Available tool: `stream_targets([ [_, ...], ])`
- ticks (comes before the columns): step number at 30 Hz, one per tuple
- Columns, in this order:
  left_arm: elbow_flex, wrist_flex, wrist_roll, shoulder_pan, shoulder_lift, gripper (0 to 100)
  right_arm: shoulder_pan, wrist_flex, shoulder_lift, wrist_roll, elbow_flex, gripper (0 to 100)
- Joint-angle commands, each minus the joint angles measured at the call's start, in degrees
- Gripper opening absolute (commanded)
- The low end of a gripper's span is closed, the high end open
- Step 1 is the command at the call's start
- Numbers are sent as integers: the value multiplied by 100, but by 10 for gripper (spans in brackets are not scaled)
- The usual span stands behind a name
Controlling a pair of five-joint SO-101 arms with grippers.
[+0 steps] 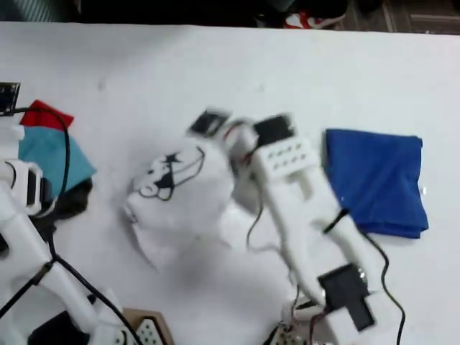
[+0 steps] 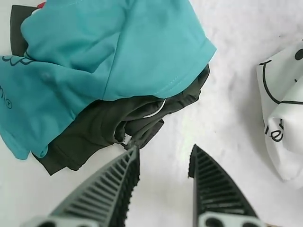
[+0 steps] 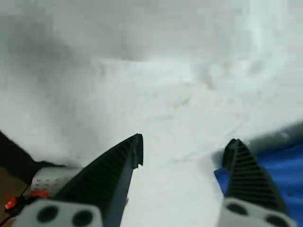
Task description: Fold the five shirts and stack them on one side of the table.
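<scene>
A crumpled white shirt (image 1: 180, 194) with a black face print lies mid-table; its edge (image 2: 284, 118) also shows in the left wrist view. My right gripper (image 3: 184, 142) is open, with nothing between its fingers, over white cloth at the shirt's far edge (image 1: 215, 129). A folded blue shirt (image 1: 374, 180) lies to the right, and a corner (image 3: 284, 163) is beside the right finger. At the left edge, a teal shirt (image 2: 109, 52) lies over a dark shirt (image 2: 104, 127), with a red one (image 1: 47, 115) behind. My left gripper (image 2: 163, 158) is open just short of the dark shirt.
The left arm (image 1: 25, 237) and its black cables (image 1: 65, 269) occupy the near left corner. The right arm (image 1: 316, 230) crosses the near middle of the table. A brown-edged part of an arm's base sits at the near edge.
</scene>
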Motion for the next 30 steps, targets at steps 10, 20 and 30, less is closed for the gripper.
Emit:
stream_targets([
  [10, -26, -79, 62, 22, -136, 184, -1490, -1982, -189, -334, 2136, 279],
  [20, -26, -79, 70, -31, -136, 184, -1587, -2976, 1218, -695, 2110, 279],
  [30, -26, -79, 35, -347, -110, 184, -1560, -3336, 1938, -677, 1881, 107],
])
